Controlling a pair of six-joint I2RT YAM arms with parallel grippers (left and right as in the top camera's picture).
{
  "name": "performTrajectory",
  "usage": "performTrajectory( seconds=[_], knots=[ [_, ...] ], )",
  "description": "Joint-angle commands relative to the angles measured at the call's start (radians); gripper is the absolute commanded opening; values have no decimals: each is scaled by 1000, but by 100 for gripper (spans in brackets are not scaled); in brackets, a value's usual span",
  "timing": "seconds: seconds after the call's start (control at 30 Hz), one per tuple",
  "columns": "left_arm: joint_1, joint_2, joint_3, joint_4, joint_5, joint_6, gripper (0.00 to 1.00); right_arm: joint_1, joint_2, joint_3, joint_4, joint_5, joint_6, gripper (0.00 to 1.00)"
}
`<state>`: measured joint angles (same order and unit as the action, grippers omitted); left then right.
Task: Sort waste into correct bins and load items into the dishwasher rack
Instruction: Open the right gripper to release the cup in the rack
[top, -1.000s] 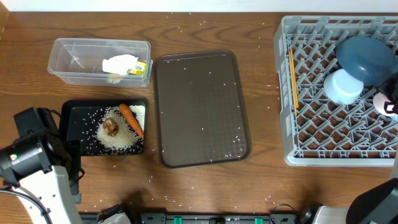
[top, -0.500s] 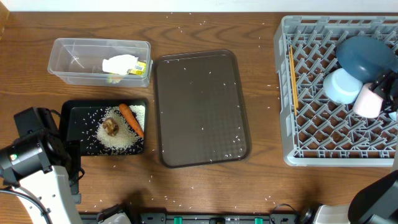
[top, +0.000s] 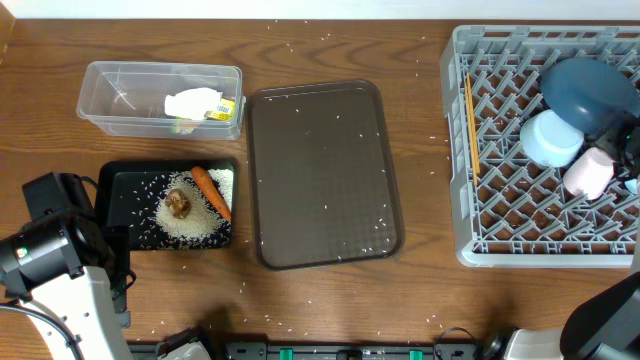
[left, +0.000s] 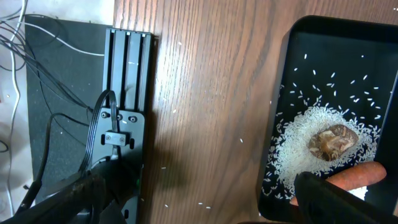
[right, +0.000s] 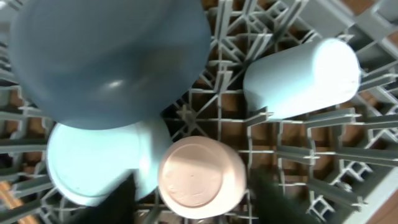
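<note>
Even, bright light from above. The serving tray (top: 322, 175) shows a dull sheen, a soft shadow below it. Far right of it, the white cup (right: 200, 177) is blurred close up.

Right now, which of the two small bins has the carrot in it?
The black tray, with the rice; the clear container holds a crumpled wrapper.

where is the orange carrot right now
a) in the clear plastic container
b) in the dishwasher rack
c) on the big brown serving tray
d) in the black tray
d: in the overhead view the carrot lies in the black tray, beside the brown lump on the rice pile; the clear container holds only the wrapper.
</note>
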<state>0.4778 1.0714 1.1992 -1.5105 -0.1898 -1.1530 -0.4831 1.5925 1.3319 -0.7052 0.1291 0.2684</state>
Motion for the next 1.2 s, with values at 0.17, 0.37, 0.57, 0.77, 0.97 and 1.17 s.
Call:
performTrajectory(
  seconds=[0.17,0.37,0.57,0.77,0.97,1.17],
  knots=[
    [6,0,2,-3,-11,-12,98,-2,6,-8,-21,41,-4,1],
    [6,0,2,-3,-11,-12,98,-2,69,-8,-47,39,-3,1],
    [6,0,2,-3,-11,-12,98,-2,103,-8,-63,55,9,1],
    [6,0,2,-3,-11,-12,98,-2,97,-7,-93,83,41,1],
    [6,0,2,-3,-11,-12,98,-2,-11,-4,-95,81,128,1],
    [6,0,2,-3,-11,-12,98,-2,-233,-4,-25,-156,128,48]
  ],
)
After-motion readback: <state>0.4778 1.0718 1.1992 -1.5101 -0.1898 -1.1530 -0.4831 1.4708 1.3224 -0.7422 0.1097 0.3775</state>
